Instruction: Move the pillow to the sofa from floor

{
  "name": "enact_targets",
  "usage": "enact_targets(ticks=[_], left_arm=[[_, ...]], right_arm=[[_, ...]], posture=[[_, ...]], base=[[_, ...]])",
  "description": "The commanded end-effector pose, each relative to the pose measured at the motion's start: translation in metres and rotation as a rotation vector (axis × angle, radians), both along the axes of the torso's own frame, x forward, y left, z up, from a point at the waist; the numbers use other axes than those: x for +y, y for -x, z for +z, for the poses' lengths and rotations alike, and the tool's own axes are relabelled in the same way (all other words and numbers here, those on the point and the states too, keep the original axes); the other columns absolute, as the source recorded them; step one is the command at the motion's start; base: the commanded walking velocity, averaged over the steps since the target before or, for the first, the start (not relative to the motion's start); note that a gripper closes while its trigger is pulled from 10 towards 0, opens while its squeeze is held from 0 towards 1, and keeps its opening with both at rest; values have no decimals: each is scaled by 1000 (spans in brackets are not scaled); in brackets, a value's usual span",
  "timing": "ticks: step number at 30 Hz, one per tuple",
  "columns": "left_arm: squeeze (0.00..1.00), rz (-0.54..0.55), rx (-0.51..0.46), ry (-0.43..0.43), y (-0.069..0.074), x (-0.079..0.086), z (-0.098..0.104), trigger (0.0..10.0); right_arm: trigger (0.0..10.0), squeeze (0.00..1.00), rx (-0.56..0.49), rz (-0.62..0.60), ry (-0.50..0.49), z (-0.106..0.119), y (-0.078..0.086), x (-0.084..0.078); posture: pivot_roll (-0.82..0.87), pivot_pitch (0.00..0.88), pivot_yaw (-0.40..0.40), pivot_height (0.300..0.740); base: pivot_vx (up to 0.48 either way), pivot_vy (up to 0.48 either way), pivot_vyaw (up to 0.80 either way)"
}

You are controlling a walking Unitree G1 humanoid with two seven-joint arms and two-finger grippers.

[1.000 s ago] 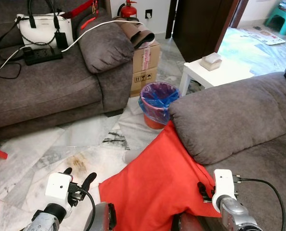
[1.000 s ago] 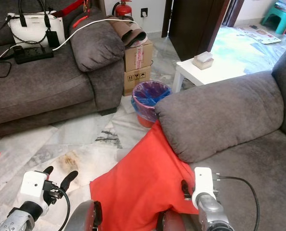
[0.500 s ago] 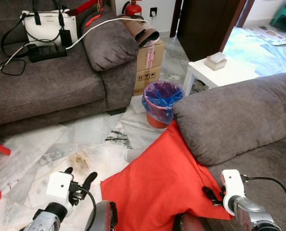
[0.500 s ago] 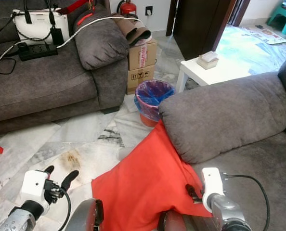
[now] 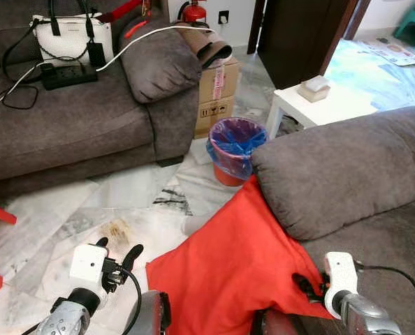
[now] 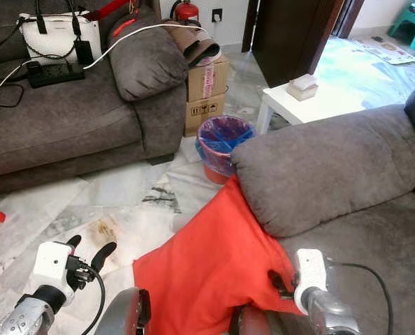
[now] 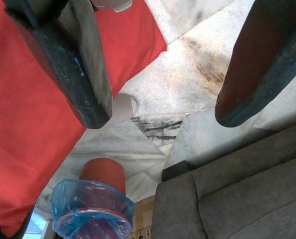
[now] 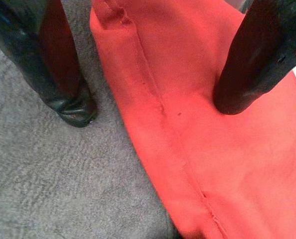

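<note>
Your right gripper (image 8: 153, 107), fingers apart, straddles the red pillow's (image 5: 228, 269) seam where it leans from floor (image 5: 124, 209) onto the sofa (image 5: 375, 237). Your left gripper (image 5: 117, 257), also open, hovers beside it.

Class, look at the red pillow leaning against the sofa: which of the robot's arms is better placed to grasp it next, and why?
The right. The right gripper is open, its fingers straddling the red pillow edge on the sofa; the left gripper hangs open over bare floor beside it.

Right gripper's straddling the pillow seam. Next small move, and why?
Probably close the right gripper on the red pillow: its open fingers sit either side of the pillow's edge, one over the sofa fabric, one over the red cloth. The left gripper hovers open over the floor.
</note>
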State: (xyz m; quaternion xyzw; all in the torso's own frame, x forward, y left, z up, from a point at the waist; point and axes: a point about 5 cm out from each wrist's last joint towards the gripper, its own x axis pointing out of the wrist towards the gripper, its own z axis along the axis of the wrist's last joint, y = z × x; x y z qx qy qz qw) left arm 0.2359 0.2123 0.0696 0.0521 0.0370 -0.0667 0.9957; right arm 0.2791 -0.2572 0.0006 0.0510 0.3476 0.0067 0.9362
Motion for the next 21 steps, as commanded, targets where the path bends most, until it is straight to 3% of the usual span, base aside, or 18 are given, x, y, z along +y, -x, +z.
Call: enact_targets(ticks=[1,2,10,14,18,21], left_arm=[[0,2,32,12,3,0,-7,10000],[0,0,33,13,3,0,-7,10000],[0,-9,39,17,2,-1,-9,10000],[0,-13,38,20,1,-2,-9,10000],[0,-17,38,24,1,-3,-9,10000],[0,-19,38,26,0,-4,-9,10000]], right_arm=[[10000,0,113,-30,31,-16,23,-12],[10000,0,163,-20,53,-23,34,-17],[10000,0,305,62,132,-37,61,-27],[10000,0,332,123,88,-40,63,-19],[10000,0,356,280,31,-47,69,-3],[10000,0,376,309,11,-49,73,0]], posture=[[167,183,-12,583],[165,183,-13,583],[155,185,-14,583],[155,184,-13,583],[155,181,-15,583],[152,179,-14,583]], base=[[0,0,0],[0,0,0],[0,0,0],[0,0,0],[0,0,0],[0,0,0]])
